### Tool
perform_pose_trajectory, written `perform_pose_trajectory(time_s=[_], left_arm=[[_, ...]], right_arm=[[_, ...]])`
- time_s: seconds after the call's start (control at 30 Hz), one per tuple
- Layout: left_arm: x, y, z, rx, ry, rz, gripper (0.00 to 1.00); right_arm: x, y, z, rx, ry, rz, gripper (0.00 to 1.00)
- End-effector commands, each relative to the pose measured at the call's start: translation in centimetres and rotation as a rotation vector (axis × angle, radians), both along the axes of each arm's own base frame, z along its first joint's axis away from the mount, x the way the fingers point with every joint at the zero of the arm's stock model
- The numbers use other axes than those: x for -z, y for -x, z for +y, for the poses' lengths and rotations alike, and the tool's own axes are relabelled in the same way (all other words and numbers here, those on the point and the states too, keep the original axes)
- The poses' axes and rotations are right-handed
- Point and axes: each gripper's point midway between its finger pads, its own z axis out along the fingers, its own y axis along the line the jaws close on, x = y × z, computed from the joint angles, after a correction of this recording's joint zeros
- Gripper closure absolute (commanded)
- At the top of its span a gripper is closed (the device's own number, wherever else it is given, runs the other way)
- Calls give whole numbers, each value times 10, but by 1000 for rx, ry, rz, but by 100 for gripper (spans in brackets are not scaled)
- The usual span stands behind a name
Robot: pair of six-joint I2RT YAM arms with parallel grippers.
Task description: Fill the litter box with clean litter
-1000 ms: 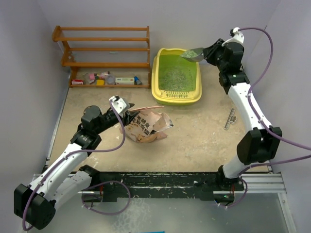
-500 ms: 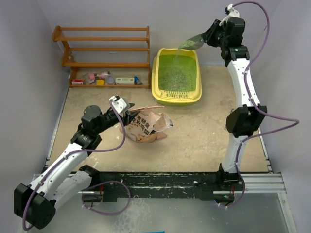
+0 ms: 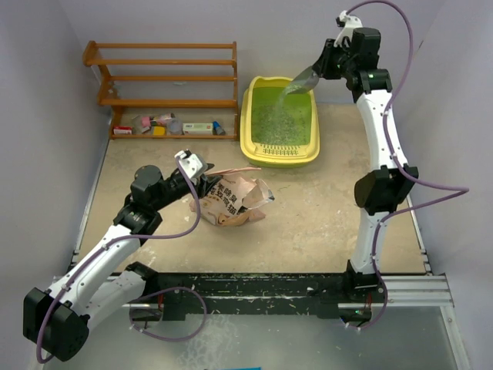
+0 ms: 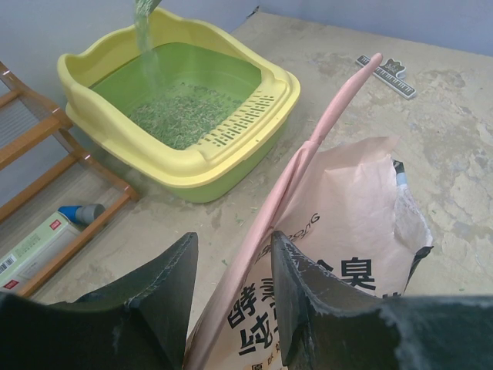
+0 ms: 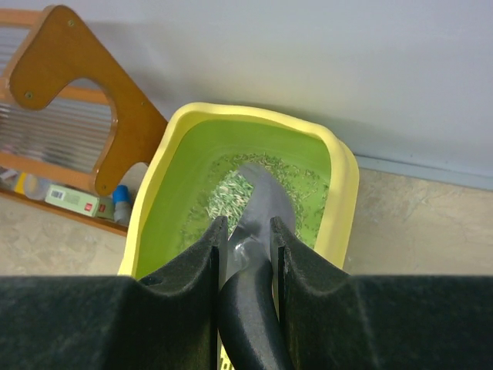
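While the left arm isn't doing anything flashy up front, it's got a real job. The left gripper [image 4: 233,245] is pinched narrow on the folded top edge of the pink bag [image 4: 347,231], and my guess is that's to hold the mouth up so it doesn't flop shut between scoops. The bag lies crumpled on the table [image 3: 323,223], a bit left of centre and close in front of the box.

Further back, the litter box [image 3: 281,158] sits on the far side, just right of the wooden rack [image 3: 166,77], with its slotted lip facing near. The clean litter [image 4: 181,116] is a thin patch on the green floor with bare green showing round the edges, so I'd call this partway done at best.

Furthest off, the right arm is stretched tall. The right gripper [image 5: 248,231] is clamped on the black handle of the grey scoop [image 5: 262,193], which is tipped nose-down above the far right corner of the box. A thin stream of granules runs off the tip into the tray. Pouring from up there probably helps it spread out, but I'd worry about bits bouncing over the rim.
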Motion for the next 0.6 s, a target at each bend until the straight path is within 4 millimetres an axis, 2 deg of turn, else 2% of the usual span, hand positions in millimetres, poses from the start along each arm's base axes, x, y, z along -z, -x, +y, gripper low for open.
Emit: perform_pose_trajectory(time_s=[0.0,0.2,0.4,0.57], left_arm=[[-28,-2,-2,10,29,-63,54],[-28,-1,-3,14,31,-63,54],[-28,-1,-3,18,31,-61,54],[-29,0,-3,18,32,-63,54]], right_arm=[[-57,14,16,-41,158,-169,100],[-64,25,10,51,438,-204,100],[-52,26,0,104,650,-193,100],[-53,36,9,60,634,-211,100]])
